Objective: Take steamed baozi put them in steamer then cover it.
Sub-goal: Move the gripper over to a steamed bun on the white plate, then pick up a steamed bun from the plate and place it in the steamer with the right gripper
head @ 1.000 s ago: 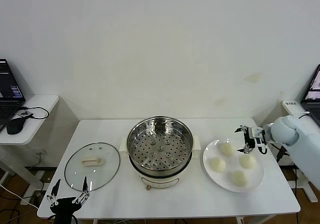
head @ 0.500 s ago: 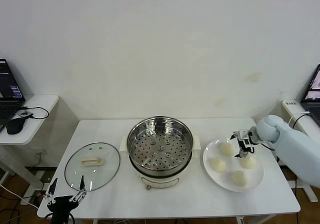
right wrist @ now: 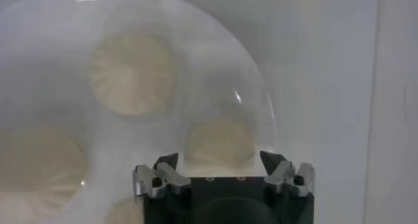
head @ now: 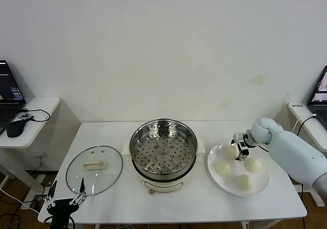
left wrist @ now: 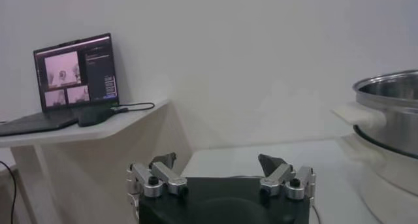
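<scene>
Right jaws: the right gripper [head: 240, 147] hangs over the far edge of the plate, fingers spread apart with the far-left bun between them; in the right wrist view [right wrist: 221, 161] one bun sits framed in the gap between them.
Left jaws: the left gripper [head: 65, 202] waits well above the near-left corner of the bench, fingers apart and empty [left wrist: 219, 165].
Steamed baozi: four buns on the white plate [head: 258, 185] to the right of the steamer, set in a loose square: far-left bun [head: 231, 151] just under the right gripper, far-right bun [head: 253, 164], near-left bun [head: 223, 168], near-right bun [head: 244, 182]. None touches another.
Steamer: stainless-steel steamer [head: 163, 152] mid-bench, uncovered, its perforated tray [head: 163, 155] bare; it stands on a white base with side handles.
Lid: glass lid [head: 94, 169] with a cream handle lies flat on the bench, left of the steamer and just apart from it.
In the way: the steamer's raised rim and right handle stand between the plate and the tray.
Edges and room: the plate lies near the bench's [head: 194, 203] right side; bare white surface runs behind the steamer and along the front.
Surroundings: a side shelf [head: 38, 109] at left carries a laptop [head: 9, 96] and a mouse [head: 15, 128].
Textures: buns smooth, cream-white, with faint pleats in the right wrist view; steel shiny; plate glossy.
</scene>
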Tool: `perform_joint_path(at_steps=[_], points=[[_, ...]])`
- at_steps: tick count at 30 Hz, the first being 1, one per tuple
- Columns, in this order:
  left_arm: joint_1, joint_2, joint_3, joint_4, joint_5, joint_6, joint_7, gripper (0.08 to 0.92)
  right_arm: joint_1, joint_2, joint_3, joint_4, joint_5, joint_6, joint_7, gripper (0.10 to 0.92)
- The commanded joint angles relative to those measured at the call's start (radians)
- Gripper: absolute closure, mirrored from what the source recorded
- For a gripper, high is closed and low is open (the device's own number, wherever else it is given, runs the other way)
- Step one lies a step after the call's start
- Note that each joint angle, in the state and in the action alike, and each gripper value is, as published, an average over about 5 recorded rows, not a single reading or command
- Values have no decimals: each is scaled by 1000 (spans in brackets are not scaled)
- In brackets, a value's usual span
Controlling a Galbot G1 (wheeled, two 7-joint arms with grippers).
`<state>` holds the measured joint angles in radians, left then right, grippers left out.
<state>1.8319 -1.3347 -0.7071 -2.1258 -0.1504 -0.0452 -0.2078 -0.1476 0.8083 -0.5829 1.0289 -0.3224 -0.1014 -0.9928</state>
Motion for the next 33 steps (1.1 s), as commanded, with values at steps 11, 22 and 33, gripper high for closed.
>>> perform_joint_path(at_steps=[11, 22, 33], points=[[-4, 3, 2, 2, -1, -1, -1, 177, 11, 14, -13, -19, 1, 1, -2, 390], [-5, 14, 0, -3, -10, -2, -1, 177, 119, -97, -82, 131, 119, -13, -5, 439], [-26, 38, 20, -2, -61, 3, 2, 177, 591, -160, -407, 298, 445, -19, -15, 432]])
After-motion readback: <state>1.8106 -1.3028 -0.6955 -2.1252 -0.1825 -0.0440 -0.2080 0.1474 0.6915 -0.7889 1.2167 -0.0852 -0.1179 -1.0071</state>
